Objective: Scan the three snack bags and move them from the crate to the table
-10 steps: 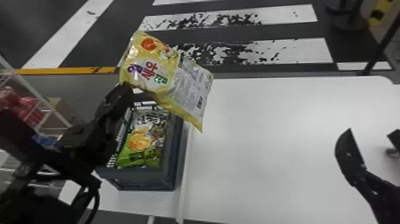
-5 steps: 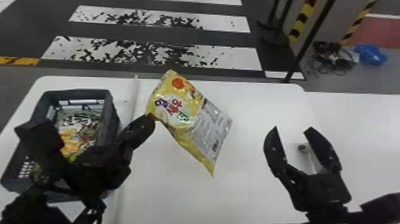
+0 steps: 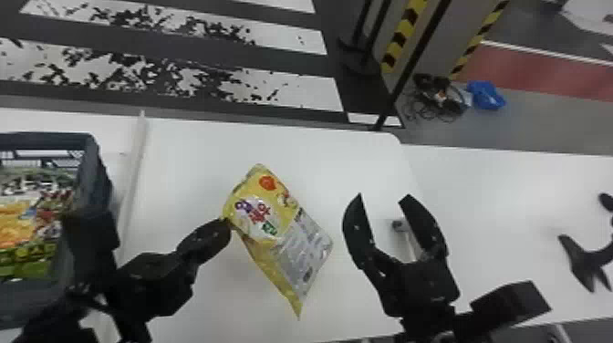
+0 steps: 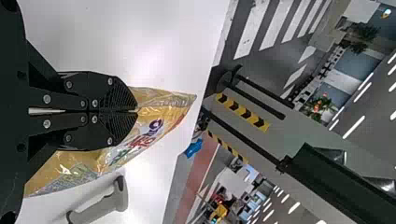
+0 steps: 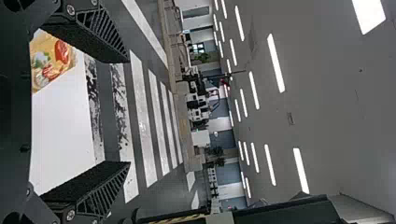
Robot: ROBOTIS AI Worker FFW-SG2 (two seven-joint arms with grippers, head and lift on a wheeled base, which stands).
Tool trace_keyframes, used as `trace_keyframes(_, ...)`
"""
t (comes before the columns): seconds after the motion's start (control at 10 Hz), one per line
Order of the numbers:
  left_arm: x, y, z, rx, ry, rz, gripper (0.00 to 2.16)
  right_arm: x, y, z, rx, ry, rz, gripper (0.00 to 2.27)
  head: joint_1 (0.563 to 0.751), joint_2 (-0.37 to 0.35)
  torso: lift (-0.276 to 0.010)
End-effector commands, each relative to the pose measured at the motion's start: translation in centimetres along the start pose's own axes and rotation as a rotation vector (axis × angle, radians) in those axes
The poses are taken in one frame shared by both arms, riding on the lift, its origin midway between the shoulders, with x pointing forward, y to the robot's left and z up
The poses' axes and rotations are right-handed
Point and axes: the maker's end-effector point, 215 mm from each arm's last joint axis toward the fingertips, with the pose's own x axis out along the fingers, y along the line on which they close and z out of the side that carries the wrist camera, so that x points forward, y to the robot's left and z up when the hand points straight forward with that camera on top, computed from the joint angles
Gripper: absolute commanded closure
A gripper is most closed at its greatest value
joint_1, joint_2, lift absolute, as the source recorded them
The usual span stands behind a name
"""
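On the near side, the left gripper [image 3: 226, 220] has its fingers together, clamped on the left edge of the yellow snack bag [image 3: 267, 207], which is held tilted over the white bench [image 3: 196, 146], while the right gripper [image 3: 383, 197] is to the bag's right and apart from it, its fingers spread with nothing between them. A grey handled device [image 4: 103, 204] lies on the bench to the bag's right, and the dark crate [image 3: 96, 159] sits to its left with more snack packaging [image 3: 23, 228] inside. Beyond the bag, striped floor [image 3: 292, 86] runs past the bench's far edge.
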Motion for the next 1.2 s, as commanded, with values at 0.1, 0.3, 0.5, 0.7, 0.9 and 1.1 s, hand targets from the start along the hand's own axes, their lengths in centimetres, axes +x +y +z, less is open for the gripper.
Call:
trace_keyframes(0.1,3.1,0.2,-3.0,-0.003,0.073,-0.028,2.05,-0.1,-0.4,0.0,-0.007,0.000,-0.005,0.11,0.695,-0.300,-0.062)
trace_keyframes(0.3,5.4,-0.2,-4.3,0.029,0.116,-0.042,2.05,-0.4,-0.7,0.5,-0.010,-0.006,-0.008,0.11,0.695,-0.329,-0.062)
trace_keyframes(0.5,6.4,0.3,-7.7,0.027,0.258,-0.025,1.35,-0.7,-0.9,0.7,-0.015,-0.007,-0.015,0.11,0.695,-0.350,-0.062)
trace_keyframes(0.7,6.1,1.2,-7.5,0.076,0.262,0.009,0.00,-0.9,-0.9,0.9,-0.016,-0.011,-0.013,0.11,0.695,-0.350,-0.062)
trace_keyframes(0.9,5.0,4.1,-5.9,0.210,0.237,0.140,0.03,-1.0,-0.8,1.0,-0.015,-0.011,-0.013,0.11,0.695,-0.350,-0.062)
trace_keyframes(1.1,2.9,7.3,-3.9,0.210,0.199,0.210,0.03,-1.4,-0.7,1.2,-0.015,-0.020,-0.012,0.11,0.695,-0.316,-0.062)
